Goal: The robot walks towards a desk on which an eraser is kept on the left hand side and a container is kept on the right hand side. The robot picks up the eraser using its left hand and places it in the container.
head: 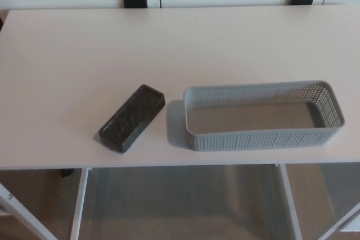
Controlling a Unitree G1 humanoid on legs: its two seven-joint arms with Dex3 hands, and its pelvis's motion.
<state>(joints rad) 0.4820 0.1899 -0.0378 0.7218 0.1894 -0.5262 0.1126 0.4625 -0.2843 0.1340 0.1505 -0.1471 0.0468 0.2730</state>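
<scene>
From my head camera I see neither of the robot's hands, so I cannot tell how their fingers stand or place the eraser against them. The dark, oblong block eraser (133, 118) lies flat and askew on the pale white desk (180, 43), near its front edge. Just beside it, to its right, sits the long grey perforated plastic container (264, 137), not touching.
</scene>
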